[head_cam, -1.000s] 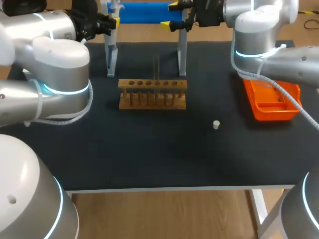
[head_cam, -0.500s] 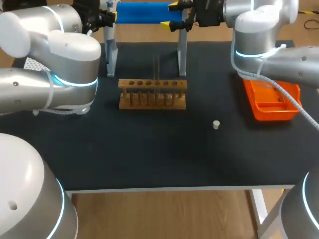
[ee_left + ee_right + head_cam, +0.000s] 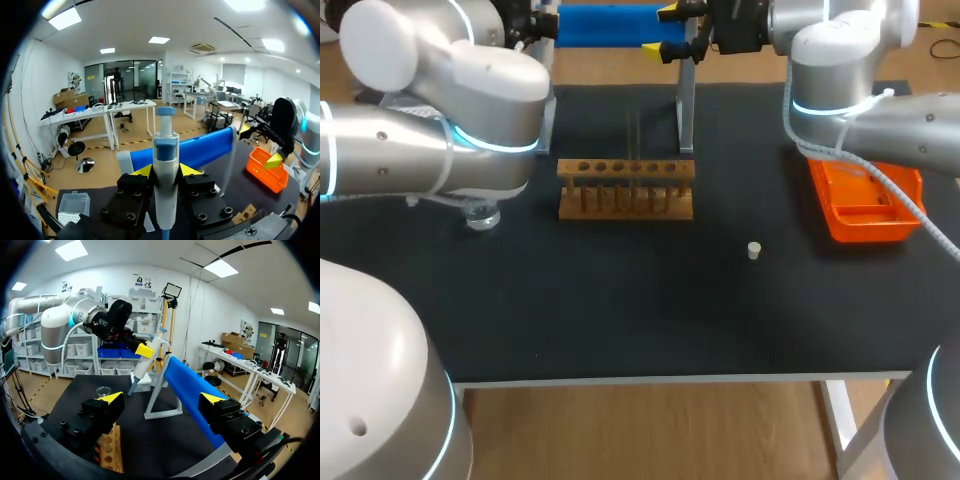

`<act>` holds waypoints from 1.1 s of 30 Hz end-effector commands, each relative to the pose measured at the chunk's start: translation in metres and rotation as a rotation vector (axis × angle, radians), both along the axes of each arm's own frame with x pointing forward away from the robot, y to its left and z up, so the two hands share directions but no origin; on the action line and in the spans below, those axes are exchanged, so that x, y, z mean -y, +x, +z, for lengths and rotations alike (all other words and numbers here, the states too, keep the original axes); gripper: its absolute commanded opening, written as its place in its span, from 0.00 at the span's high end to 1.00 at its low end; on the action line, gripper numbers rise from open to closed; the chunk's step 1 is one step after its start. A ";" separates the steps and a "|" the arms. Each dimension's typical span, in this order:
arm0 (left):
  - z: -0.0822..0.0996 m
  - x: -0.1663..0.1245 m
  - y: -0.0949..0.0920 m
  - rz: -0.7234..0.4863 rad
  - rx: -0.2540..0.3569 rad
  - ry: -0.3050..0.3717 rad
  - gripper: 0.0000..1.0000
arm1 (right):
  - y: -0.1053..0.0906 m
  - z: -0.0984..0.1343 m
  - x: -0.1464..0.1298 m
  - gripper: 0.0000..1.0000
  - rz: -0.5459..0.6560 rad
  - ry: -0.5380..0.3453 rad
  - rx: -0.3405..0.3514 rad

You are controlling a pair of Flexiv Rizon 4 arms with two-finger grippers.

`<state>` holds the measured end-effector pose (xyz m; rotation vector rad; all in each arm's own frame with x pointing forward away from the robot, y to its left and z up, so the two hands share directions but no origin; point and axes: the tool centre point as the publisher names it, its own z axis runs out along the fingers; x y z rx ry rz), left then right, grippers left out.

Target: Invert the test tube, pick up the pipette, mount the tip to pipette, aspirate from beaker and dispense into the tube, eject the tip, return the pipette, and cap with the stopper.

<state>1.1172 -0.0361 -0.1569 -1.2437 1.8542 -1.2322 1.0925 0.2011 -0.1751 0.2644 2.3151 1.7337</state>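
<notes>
Table rear: left jaws on pipette

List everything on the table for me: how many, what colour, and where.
table: one, black, under everything
rack: one, wooden, behind the table's middle
test tube: one, clear, standing in the rack
beaker: one, clear, left of the rack
stopper: one, white, right of centre
tray: one, orange, right side
stand: one, blue bar, far edge
pipette: one, white and blue, in left pincer
left pincer: one, yellow-tipped, shut on pipette
right pincer: one, yellow-tipped, open, near the stand
</notes>
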 end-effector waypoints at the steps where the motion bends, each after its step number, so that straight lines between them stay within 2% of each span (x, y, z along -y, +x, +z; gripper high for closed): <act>1: 0.003 0.009 0.005 0.048 -0.037 0.028 1.00 | 0.001 0.001 0.001 0.00 0.004 -0.004 -0.003; 14: -0.001 0.014 0.014 0.124 -0.083 0.040 1.00 | 0.001 0.001 0.001 0.00 0.004 -0.004 -0.003; 33: -0.008 0.016 0.040 0.181 -0.125 0.081 1.00 | 0.001 0.001 0.001 0.00 0.004 -0.004 -0.003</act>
